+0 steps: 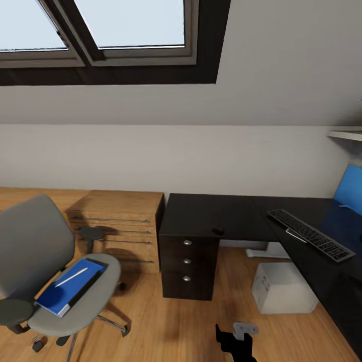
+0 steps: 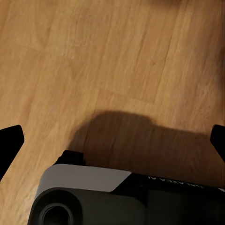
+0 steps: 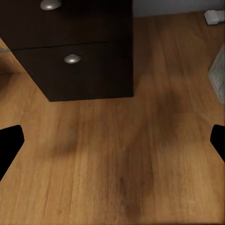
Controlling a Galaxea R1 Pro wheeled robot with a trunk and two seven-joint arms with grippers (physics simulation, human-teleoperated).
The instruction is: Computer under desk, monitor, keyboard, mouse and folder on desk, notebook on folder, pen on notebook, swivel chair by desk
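Head view: swivel chair [image 1: 48, 261] at lower left on the wood floor [image 1: 166, 322], carrying the blue folder [image 1: 70, 286] flat on its seat, long axis running from the seat's front edge up toward the oak drawers [image 1: 118, 226]; a dark notebook edge shows along the folder's right side, too thin to be sure of, and the white pen [image 1: 71, 277] lies on the folder along the same diagonal. The black L-shaped table [image 1: 216, 216] stands to the right, well apart from the chair, with its drawer unit [image 1: 187, 261] below. The keyboard [image 1: 310, 234] lies on the table's right wing, long axis slanting from the back corner toward the near right; the small black mouse [image 1: 218, 231] sits near the front edge of the left wing, well apart from the keyboard. The grey computer [image 1: 282, 287] stands on the floor under the table. Right wrist view adds the drawer unit's two silver knobs close up over bare floor — right tool [image 3: 112, 140] spread wide, fingertips at both frame edges. Left wrist view: floor with a shadow and part of the robot's body; left tool [image 2: 112, 140] likewise wide, holding nothing.
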